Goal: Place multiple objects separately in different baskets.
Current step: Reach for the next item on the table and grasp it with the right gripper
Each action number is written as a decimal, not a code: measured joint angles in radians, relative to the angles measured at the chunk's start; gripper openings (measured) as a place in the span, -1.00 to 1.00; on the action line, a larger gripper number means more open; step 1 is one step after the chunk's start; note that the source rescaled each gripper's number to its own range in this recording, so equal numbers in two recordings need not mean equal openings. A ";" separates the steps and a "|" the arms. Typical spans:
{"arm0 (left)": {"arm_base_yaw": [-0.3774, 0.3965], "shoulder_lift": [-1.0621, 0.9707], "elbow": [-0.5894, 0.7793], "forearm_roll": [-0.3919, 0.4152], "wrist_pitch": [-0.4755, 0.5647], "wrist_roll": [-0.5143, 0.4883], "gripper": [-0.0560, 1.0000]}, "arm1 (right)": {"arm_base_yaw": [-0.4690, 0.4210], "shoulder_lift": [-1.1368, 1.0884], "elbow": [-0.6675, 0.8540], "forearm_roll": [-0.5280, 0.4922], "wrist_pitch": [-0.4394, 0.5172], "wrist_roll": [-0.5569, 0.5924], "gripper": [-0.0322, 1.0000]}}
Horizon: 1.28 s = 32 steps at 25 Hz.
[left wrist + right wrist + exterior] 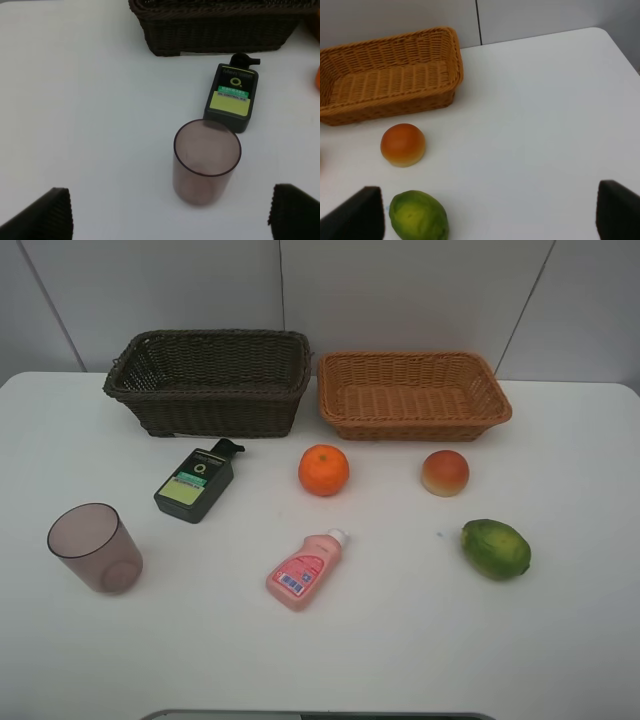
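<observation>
Left pincer [171, 216]: released. My two dark fingers stand wide apart and hold nothing. The cup [206, 169], translucent purplish-brown, stands upright on the white table [560, 640] ahead of them, untouched.

Right pincer [487, 215]: released, jaws spread, nothing grasped. The green fruit [418, 216] lies just beside one finger, clear of it.

Baskets: the dark brown basket [220, 416] and the light orange-tan basket [415, 426] sit side by side at the rear of the table, dark on the left. I cannot tell whether their rims touch.

The six objects all rest on the table in front of the baskets:
- The cup is at front left.
- The dark green flat bottle [231, 98] lies label-up between the cup and the dark basket, with its black cap toward that basket.
- The orange [323, 469] sits mid-table, before the gap between the baskets.
- The peach [445, 473] is before the light basket.
- The green fruit is at front right, well apart from the peach.
- The pink bottle [306, 570] lies flat at centre front, with its white cap pointing toward the orange.

Writing:
- The dark bottle bears a yellow-green ring mark like an "O". Below it is a green strip, then a line reading "OIL CONTROL" over a plain yellow-green panel. The pale line above the ring is too blurred to certify.
- The pink bottle carries a blue-and-white patch near its base and a pale printed front. The text is too small to read.
- No lettering is legible on the baskets, the cup or the fruit.
</observation>
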 joint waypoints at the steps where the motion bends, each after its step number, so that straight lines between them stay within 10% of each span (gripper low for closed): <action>1: 0.000 0.000 0.000 0.000 0.000 0.000 1.00 | 0.000 0.000 0.000 0.000 0.000 0.000 0.72; 32: 0.001 0.000 0.000 0.000 0.000 0.000 1.00 | 0.000 0.000 0.000 0.000 0.000 0.000 0.72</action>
